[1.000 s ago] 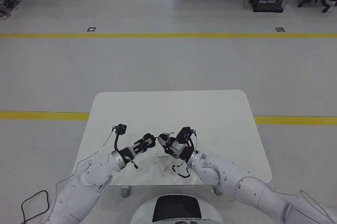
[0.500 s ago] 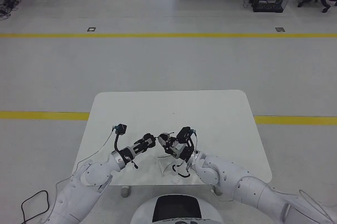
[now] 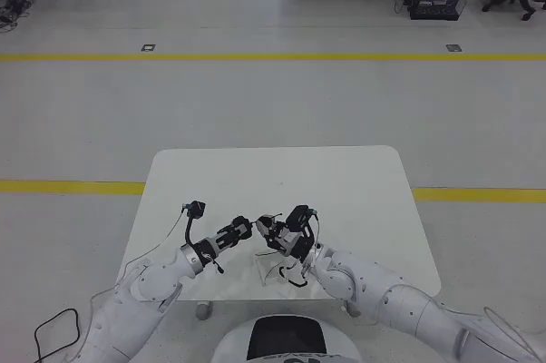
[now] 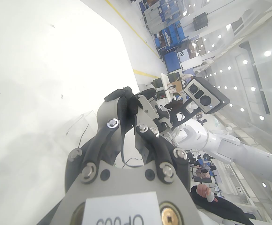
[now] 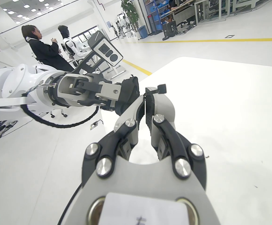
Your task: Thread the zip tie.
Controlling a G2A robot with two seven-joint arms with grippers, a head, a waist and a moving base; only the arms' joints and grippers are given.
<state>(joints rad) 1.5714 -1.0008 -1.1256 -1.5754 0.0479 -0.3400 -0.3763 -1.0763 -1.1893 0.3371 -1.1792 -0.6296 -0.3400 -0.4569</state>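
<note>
Near the six o'clock edge of the white table lay a clear plastic piece. Beyond, the right gripper clenched the black zip tie, square head protruding; at its nine o'clock, the left gripper pinched its thin strap.

The table is plain white and stands on a pale grey floor, which is crossed by two yellow lines, one near the top of the top view and one at mid-height. The zip tie is black, its square head showing just above the centre of the right wrist view. The right gripper and the left gripper both have light grey fingers with black ribbed pads, black links and silver bolt heads, on white arms with black cabling.
</note>
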